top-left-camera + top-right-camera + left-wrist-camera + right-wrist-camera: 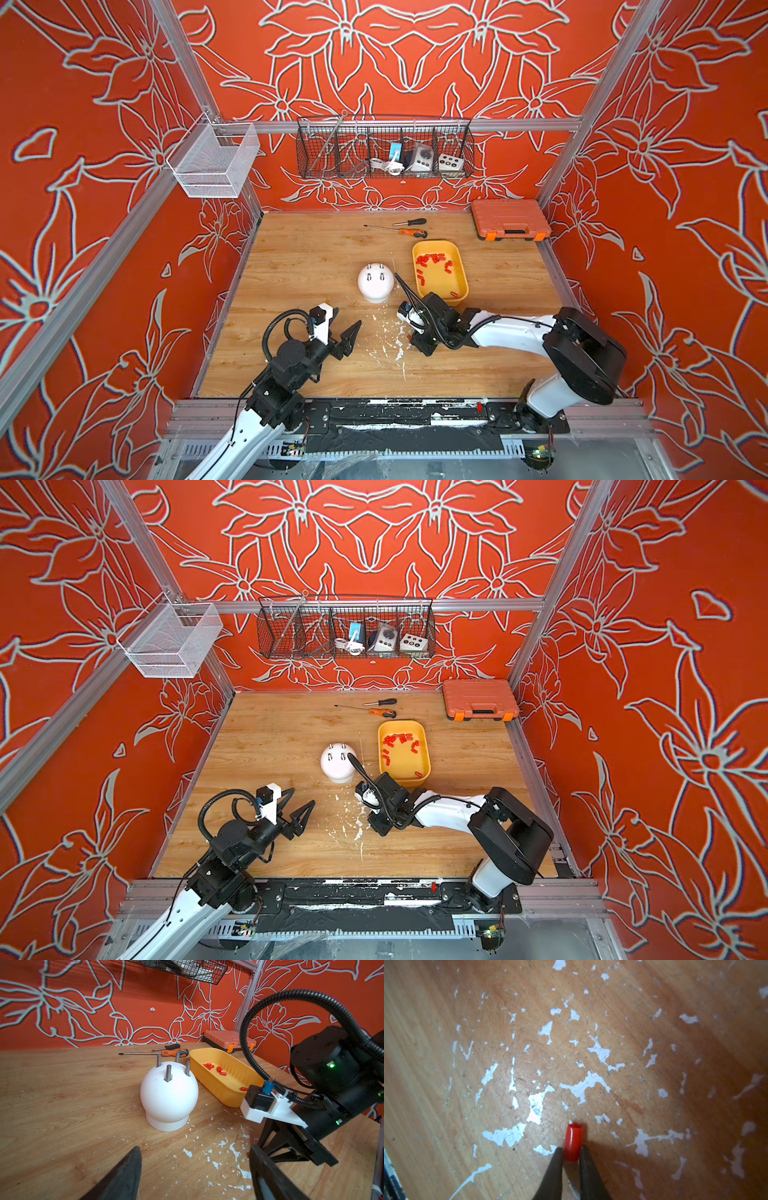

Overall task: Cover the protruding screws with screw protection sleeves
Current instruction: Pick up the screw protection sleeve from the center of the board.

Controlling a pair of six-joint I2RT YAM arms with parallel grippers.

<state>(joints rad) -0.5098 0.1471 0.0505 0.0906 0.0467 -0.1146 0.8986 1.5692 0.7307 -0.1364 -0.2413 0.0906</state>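
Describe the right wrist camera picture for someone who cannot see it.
A small red sleeve is pinched between the two dark tips of the right end effector, over a worn wooden tabletop flecked with white chips.

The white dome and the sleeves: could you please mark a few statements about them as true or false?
1. All four screws on the white dome are bare. True.
2. The right hand grips a red sleeve between its fingertips. True.
3. The left hand is shut on a sleeve. False: it is open and empty.
4. The yellow tray is empty. False: it holds loose sleeves.
5. Two screwdrivers lie on the table beyond the dome. True.
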